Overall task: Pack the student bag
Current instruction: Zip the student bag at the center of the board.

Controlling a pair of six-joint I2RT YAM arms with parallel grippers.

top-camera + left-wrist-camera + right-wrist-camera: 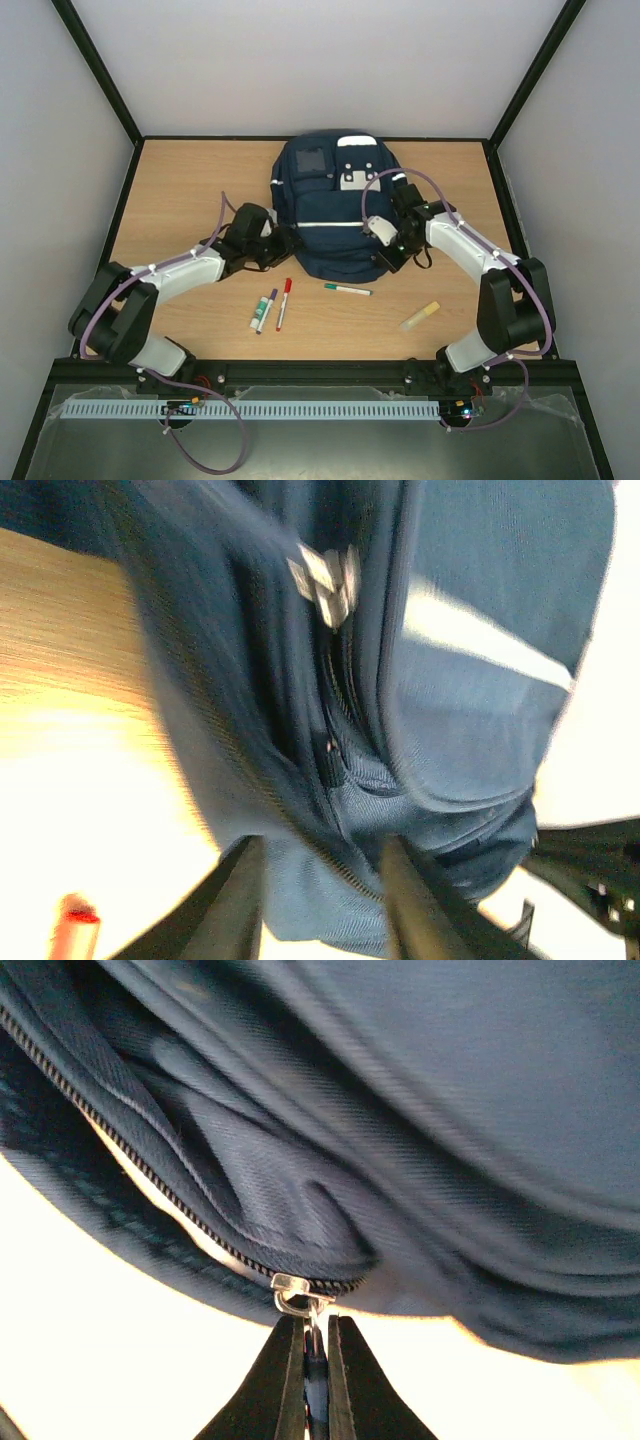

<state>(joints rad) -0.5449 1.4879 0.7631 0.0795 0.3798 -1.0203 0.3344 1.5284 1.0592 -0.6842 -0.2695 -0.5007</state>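
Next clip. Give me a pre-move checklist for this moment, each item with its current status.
1. Right gripper shut on the zip pull: ok.
2. Left gripper bracing the student bag: not ok. The jaws are open with fabric seen between the fingers, and nothing is clamped.
3. Zip opened wide enough for loading: cannot tell, as the wrist views are too close.
4. Bag lying flat on the table: ok.
5. Red marker, green marker and yellow stick lying clear of both arms: ok.
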